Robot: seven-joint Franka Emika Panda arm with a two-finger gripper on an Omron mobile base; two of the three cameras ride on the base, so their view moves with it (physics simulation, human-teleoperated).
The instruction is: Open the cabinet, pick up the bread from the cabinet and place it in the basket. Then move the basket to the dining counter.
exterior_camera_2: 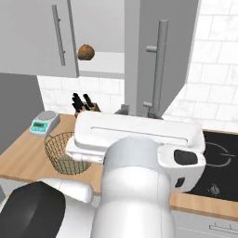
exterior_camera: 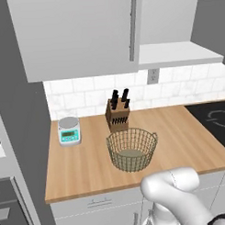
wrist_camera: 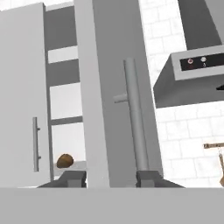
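Note:
The cabinet (exterior_camera: 79,33) hangs over the counter; its left door is closed. Its right door (exterior_camera_2: 139,56) stands swung out, edge-on to me, with its bar handle (exterior_camera_2: 160,69) facing right. The golden-brown bread (exterior_camera_2: 86,52) lies on the lower shelf just inside, and the hand view has the bread (wrist_camera: 65,161) low on the left. My gripper (wrist_camera: 112,179) is open just below the swung door (wrist_camera: 113,87), fingertips (wrist_camera: 74,178) wide apart, the door edge and handle (wrist_camera: 133,118) above the gap. The wire basket (exterior_camera: 132,149) sits empty on the wood counter (exterior_camera: 179,135). The dining counter is out of view.
A knife block (exterior_camera: 118,112) stands behind the basket and a small kitchen scale (exterior_camera: 69,130) to its left. A black cooktop (exterior_camera: 215,117) lies at the counter's right, with a range hood (wrist_camera: 192,74) above it. My own arm (exterior_camera_2: 139,139) blocks much of the right base view.

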